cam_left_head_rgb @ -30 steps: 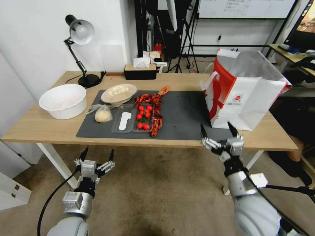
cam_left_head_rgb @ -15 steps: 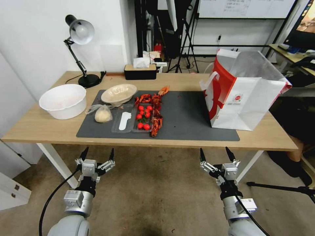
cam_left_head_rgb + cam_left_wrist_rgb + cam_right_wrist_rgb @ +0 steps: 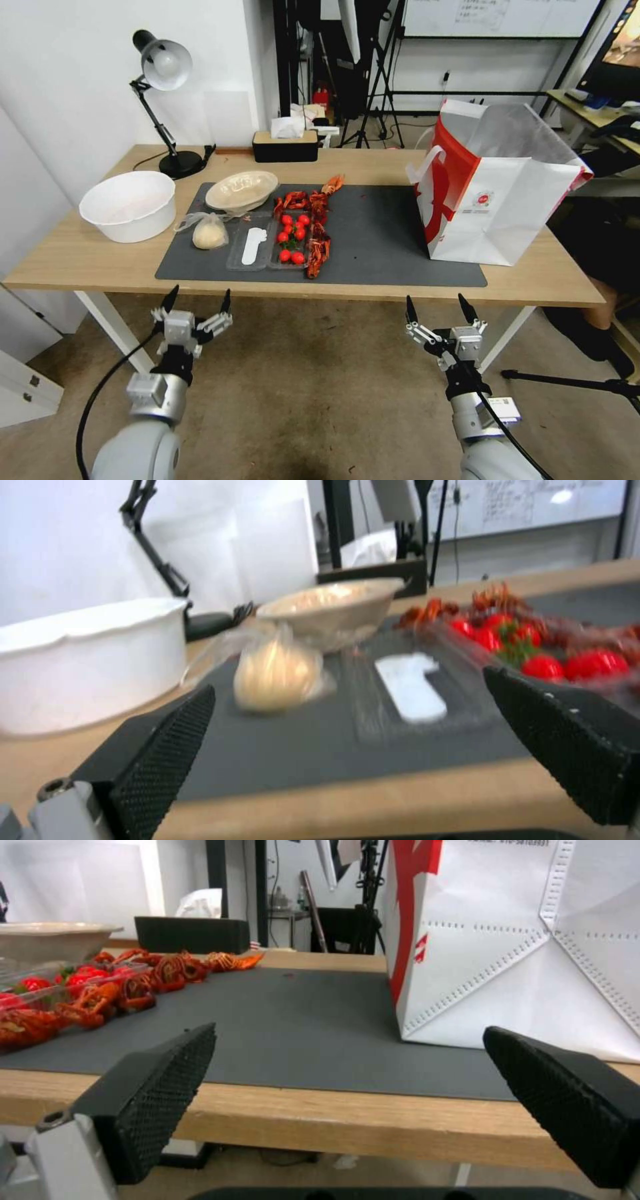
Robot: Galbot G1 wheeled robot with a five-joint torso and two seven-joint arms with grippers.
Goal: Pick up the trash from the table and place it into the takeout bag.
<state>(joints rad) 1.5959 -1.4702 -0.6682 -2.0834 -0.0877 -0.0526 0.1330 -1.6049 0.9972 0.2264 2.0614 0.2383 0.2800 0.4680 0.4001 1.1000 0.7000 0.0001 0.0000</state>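
On the dark mat (image 3: 380,233) of the table (image 3: 80,260) lie a beige shallow bowl (image 3: 241,189), a clear bag with a pale lump (image 3: 209,233), a clear tray of tomatoes (image 3: 292,239) and red crayfish shells (image 3: 317,230). The white-and-red takeout bag (image 3: 493,193) stands open at the mat's right end. My left gripper (image 3: 200,293) hangs open just in front of the table's front edge, facing the lump bag (image 3: 277,675) and the bowl (image 3: 331,607). My right gripper (image 3: 435,303) is open in front of the edge, facing the takeout bag (image 3: 520,950).
A large white tub (image 3: 129,203) sits at the table's left end, with a desk lamp (image 3: 163,100) and a black tissue box (image 3: 285,143) at the back. Tripods and a desk stand behind. A tripod leg (image 3: 573,383) lies on the floor to my right.
The right gripper has dropped from over the table's front edge by the bag to in front of the edge. The left gripper has risen slightly toward the table.
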